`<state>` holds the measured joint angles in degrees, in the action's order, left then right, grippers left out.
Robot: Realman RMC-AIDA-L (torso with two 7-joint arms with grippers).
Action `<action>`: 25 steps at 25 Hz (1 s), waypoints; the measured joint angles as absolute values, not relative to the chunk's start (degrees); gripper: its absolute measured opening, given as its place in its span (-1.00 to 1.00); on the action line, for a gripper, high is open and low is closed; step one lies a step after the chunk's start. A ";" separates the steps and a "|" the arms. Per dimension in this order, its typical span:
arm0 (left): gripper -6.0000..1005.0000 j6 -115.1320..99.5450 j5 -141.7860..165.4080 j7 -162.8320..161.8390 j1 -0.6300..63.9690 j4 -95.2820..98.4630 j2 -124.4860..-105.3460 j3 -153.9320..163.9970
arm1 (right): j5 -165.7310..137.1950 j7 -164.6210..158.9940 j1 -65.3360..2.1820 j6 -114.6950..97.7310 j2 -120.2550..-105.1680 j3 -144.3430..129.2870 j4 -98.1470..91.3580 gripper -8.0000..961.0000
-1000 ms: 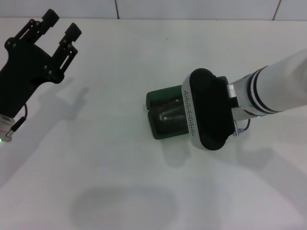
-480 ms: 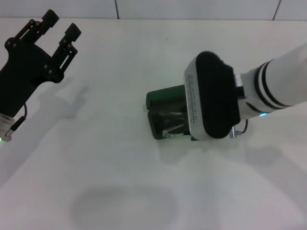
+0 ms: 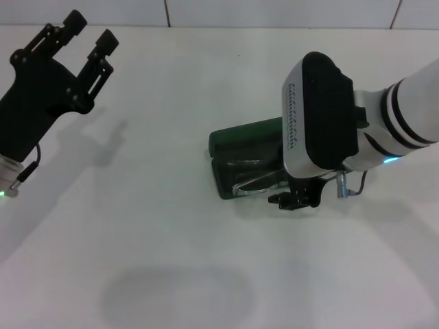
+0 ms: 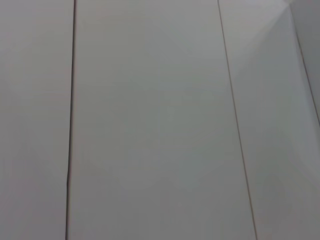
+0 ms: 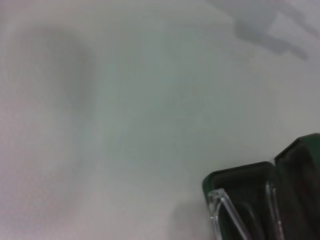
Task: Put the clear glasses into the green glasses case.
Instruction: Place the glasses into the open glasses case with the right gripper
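Looks like the clear glasses point(image 3: 250, 184) are already dropped inside the open green glasses case point(image 3: 236, 140), right gripper point(image 3: 296, 200) parked at its near edge (grip can't be made out), left gripper point(image 3: 88, 31) held spread, far off.

Matt white, hard green shell, clear plastic

The surface point(image 3: 171, 226) looks smooth and matt white, with soft shadows and no glare. Just beside the right hand point(image 3: 295, 200), the green glasses case point(image 3: 236, 140) has a smooth hard shell with a faint sheen and a dull dark lining. In its lined half lie the clear glasses point(image 3: 250, 184), glossy see-through plastic that catches light along the edges. The right hand's wrist housing is matt black with a pale, smooth side; the left hand point(image 3: 89, 31) is matt black.
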<state>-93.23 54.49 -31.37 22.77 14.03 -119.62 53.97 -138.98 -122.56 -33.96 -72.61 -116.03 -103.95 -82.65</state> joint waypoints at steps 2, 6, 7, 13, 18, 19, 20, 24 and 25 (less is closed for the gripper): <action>0.04 -93.23 54.49 -31.37 22.96 13.99 -119.61 53.97 | -138.02 -122.55 -34.24 -73.63 -115.99 -103.39 -82.23 0.07; 0.04 -93.21 54.49 -31.37 23.08 13.97 -119.61 53.97 | -135.48 -122.25 -34.46 -77.17 -115.90 -100.89 -82.77 0.08; 0.04 -93.19 54.49 -31.38 23.13 13.97 -119.61 53.96 | -135.09 -122.21 -34.57 -77.98 -115.87 -100.34 -82.82 0.08; 0.04 -93.15 54.61 -31.37 23.28 13.97 -119.61 53.96 | -134.75 -122.71 -38.02 -80.37 -116.03 -97.81 -76.39 0.09; 0.04 -93.02 55.08 -31.37 23.82 13.93 -119.63 53.96 | -134.72 -122.78 -40.75 -79.62 -116.17 -97.89 -70.90 0.10; 0.04 -92.88 55.15 -31.37 23.97 13.91 -119.67 53.96 | -134.69 -122.78 -41.21 -79.46 -116.18 -97.98 -70.10 0.10; 0.04 -92.73 55.19 -31.37 24.11 13.90 -119.72 53.96 | -134.68 -122.78 -41.69 -79.39 -116.18 -98.06 -69.17 0.10; 0.04 -92.50 55.20 -31.37 24.28 13.89 -119.79 53.96 | -134.88 -122.89 -43.91 -78.80 -116.19 -98.30 -65.73 0.10; 0.04 -92.48 55.20 -31.37 24.28 13.88 -119.79 53.97 | -135.07 -123.09 -44.23 -78.41 -116.19 -98.31 -65.26 0.11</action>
